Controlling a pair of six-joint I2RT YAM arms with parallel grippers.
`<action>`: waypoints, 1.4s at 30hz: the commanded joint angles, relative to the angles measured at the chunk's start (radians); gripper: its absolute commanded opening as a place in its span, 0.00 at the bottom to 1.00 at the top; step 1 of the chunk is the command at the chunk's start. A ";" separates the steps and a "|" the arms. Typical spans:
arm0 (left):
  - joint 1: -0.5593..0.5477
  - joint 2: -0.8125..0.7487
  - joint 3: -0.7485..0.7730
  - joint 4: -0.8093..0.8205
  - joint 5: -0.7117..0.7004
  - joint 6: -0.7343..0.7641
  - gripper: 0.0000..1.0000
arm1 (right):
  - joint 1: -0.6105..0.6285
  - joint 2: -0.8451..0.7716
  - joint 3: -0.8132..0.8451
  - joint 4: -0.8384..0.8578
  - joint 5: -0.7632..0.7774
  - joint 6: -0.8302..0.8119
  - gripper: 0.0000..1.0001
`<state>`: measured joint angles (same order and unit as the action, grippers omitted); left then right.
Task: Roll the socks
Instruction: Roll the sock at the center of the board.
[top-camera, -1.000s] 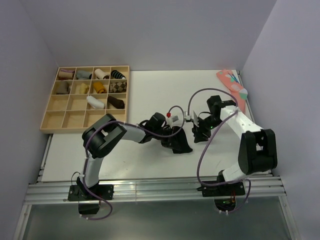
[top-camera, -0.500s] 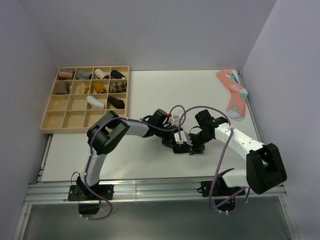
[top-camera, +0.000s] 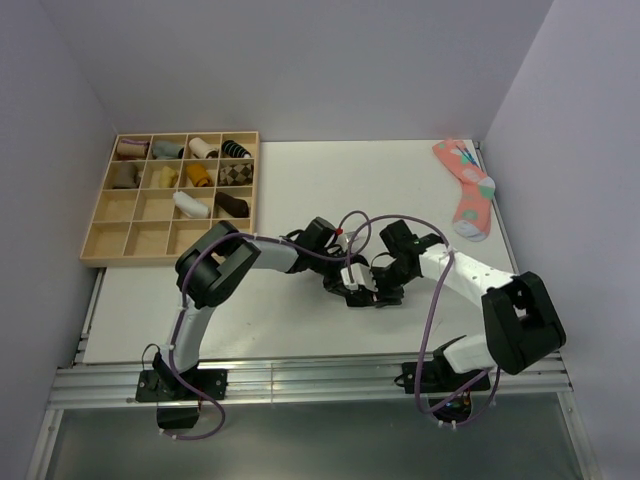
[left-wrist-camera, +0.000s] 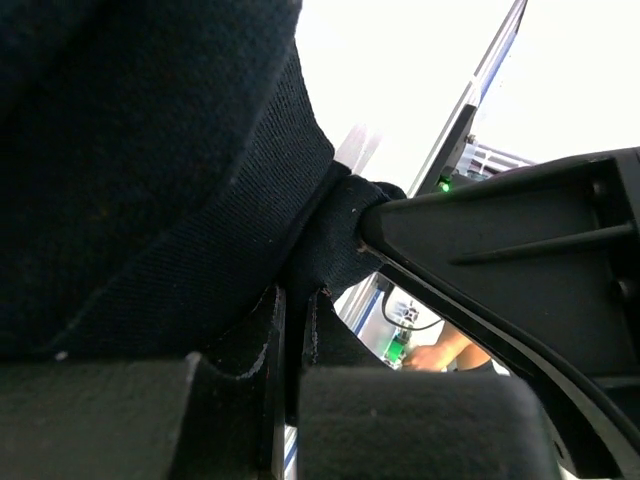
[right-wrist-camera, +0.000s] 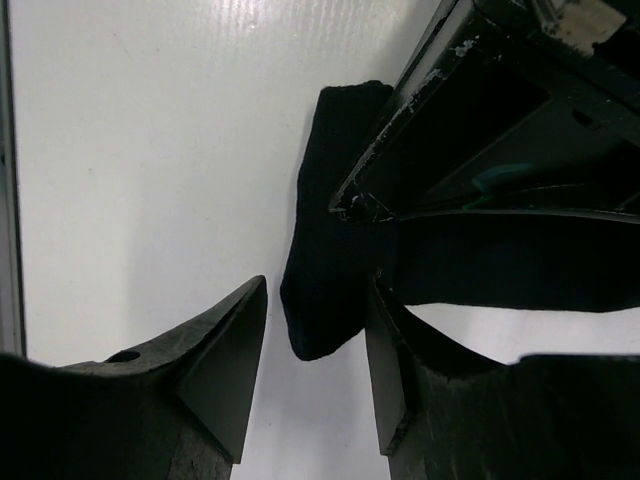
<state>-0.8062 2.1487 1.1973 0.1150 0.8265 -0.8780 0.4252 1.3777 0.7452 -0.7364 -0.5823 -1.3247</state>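
Observation:
A black sock (top-camera: 357, 297) lies on the white table between my two grippers. In the left wrist view the sock (left-wrist-camera: 150, 180) fills the upper left, and my left gripper (left-wrist-camera: 292, 300) is shut on a fold of it. My left gripper (top-camera: 346, 283) sits at the sock's left part. My right gripper (top-camera: 383, 292) is right beside it. In the right wrist view my right gripper (right-wrist-camera: 316, 284) is open, its fingers (right-wrist-camera: 225, 350) on either side of the sock's rounded end (right-wrist-camera: 325, 270). The rest of the sock is partly hidden under the left gripper.
A wooden compartment tray (top-camera: 100, 236) at the far left holds several rolled socks. A coral-pink spotted sock (top-camera: 467, 190) lies flat at the far right. The metal rail (top-camera: 300, 375) runs along the table's near edge.
My right gripper has moved left and down to the sock, and its open fingers now straddle the sock's end. My left gripper has kept its hold and shifted only slightly.

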 joint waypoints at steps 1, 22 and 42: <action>0.009 0.039 0.007 -0.071 -0.027 0.024 0.00 | 0.020 0.006 -0.006 0.049 0.036 0.013 0.51; 0.022 -0.050 -0.166 0.230 -0.096 -0.130 0.17 | 0.024 0.270 0.201 -0.130 0.047 0.110 0.18; -0.059 -0.386 -0.541 0.589 -0.667 0.075 0.36 | -0.083 0.526 0.419 -0.526 -0.031 0.021 0.18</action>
<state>-0.8314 1.8423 0.6827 0.6399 0.3492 -0.9596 0.3656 1.8629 1.1278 -1.1465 -0.6338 -1.2751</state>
